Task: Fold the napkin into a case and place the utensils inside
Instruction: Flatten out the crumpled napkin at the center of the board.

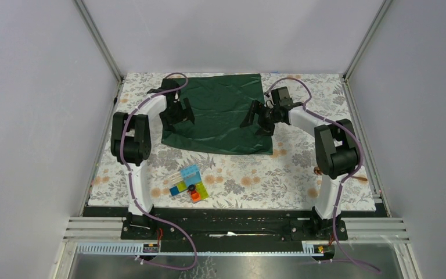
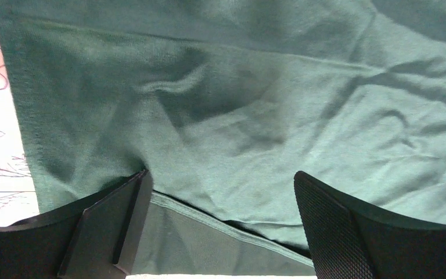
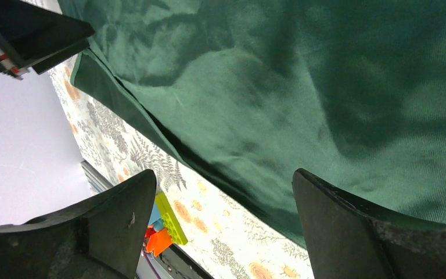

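The dark green napkin (image 1: 223,110) lies on the far middle of the floral table cover, its upper layer folded over a lower one whose hemmed edge shows in the left wrist view (image 2: 209,232). My left gripper (image 1: 179,119) hovers open over the napkin's left edge, with only cloth between its jaws (image 2: 220,177). My right gripper (image 1: 256,123) is open above the napkin's right part, over its near edge (image 3: 223,174), and holds nothing. Of the utensils, only a copper-coloured bit (image 1: 317,170) peeks from behind the right arm.
A cluster of colourful plastic blocks (image 1: 189,184) sits near the front middle, also seen between the right fingers (image 3: 168,221). Aluminium frame posts and grey walls bound the table. The floral cover (image 1: 255,180) runs to the black front rail.
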Tool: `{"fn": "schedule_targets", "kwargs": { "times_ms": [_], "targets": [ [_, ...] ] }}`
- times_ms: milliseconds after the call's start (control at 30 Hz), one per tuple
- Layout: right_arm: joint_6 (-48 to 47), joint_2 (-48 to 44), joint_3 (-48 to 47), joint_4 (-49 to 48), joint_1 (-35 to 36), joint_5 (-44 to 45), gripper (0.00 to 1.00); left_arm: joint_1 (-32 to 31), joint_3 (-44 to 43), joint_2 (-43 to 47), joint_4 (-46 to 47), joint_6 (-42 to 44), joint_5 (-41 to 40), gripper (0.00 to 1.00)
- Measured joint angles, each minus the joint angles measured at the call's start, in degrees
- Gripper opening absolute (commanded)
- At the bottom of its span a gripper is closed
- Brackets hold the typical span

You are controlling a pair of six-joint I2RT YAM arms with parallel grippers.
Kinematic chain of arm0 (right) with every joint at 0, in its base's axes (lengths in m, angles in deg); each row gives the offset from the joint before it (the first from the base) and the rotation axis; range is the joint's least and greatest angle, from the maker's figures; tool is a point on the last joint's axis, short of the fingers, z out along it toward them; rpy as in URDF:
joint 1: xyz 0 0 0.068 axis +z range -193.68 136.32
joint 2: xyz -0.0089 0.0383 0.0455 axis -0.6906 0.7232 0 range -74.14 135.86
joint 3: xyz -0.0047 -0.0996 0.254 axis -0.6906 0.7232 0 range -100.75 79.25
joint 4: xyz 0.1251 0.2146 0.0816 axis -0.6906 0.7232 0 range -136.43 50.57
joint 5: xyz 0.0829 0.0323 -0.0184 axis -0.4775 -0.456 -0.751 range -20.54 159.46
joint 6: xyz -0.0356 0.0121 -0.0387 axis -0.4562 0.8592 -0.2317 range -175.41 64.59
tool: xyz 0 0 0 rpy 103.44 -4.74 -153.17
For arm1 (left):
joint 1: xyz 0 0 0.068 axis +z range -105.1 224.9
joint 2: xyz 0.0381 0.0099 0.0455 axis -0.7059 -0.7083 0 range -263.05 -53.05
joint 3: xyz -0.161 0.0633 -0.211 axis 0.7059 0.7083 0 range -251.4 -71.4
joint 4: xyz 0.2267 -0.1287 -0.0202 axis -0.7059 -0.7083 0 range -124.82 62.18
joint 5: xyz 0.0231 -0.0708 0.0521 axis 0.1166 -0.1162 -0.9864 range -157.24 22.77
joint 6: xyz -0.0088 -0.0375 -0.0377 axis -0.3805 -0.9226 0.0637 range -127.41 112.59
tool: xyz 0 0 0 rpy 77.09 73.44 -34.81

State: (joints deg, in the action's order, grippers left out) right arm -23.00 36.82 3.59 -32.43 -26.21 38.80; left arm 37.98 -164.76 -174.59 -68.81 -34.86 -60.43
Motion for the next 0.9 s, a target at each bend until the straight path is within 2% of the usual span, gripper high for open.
{"fn": "schedule_targets", "kwargs": {
  "times_ms": [167, 333, 600, 700, 800, 900],
  "targets": [
    [2.0, 2.2, 1.7, -2.8, 0.0, 0.3, 0.93, 0.0, 3.9, 2.5, 0.5, 0.4, -0.3, 0.99],
    [4.0, 3.5, 3.1, -3.8, 0.0, 1.4, 0.93, 0.0, 12.0, 10.2, 0.2, 0.5, -0.4, 0.99],
    [4.6, 3.2, 3.0, -3.5, 0.2, 3.3, 0.93, 0.5, 29.1, 33.2, 0.9, 0.5, -1.6, 0.99],
    [2.7, 2.1, 2.6, -0.1, 0.7, 6.3, 0.96, 2.4, 31.8, 39.7, 0.1, 0.4, -1.3, 0.99],
    [1.4, -0.4, 3.1, 2.8, 1.4, 8.6, 1.0, 4.5, 31.6, 40.9, 0.5, 0.4, -1.2, 0.99],
    [0.6, -4.3, 4.3, 3.9, 2.2, 8.4, 1.0, 5.5, 28.4, 35.6, 1.0, 0.4, -1.0, 0.99]
  ]
}}
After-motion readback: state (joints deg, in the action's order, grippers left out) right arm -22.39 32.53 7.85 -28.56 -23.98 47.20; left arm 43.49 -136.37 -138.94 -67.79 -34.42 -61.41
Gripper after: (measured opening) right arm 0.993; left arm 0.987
